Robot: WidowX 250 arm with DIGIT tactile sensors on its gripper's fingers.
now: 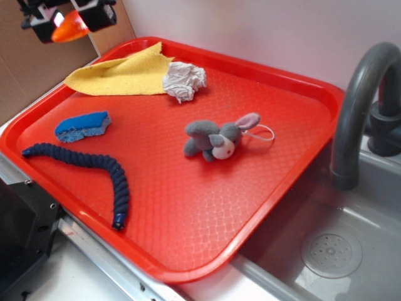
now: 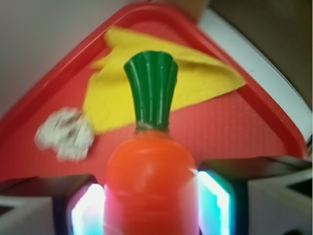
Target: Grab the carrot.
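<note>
Yellow cloth (image 1: pixel 119 76), blue sponge (image 1: pixel 82 125), plush toy (image 1: pixel 216 139) on red tray (image 1: pixel 188 213)

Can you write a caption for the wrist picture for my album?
Pincer squeezing the orange carrot high above the yellow cloth on the red tray.

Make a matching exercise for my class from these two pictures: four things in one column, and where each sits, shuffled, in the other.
Things:
1. carrot
2. yellow cloth
3. plush toy
4. blue rope

Places:
A. middle of the red tray
B. held in the claw, above the tray's far left corner
C. along the tray's near left edge
D. flat at the tray's far left corner, beside the crumpled white paper

Pairs: 1-B, 2-D, 3-A, 4-C
</note>
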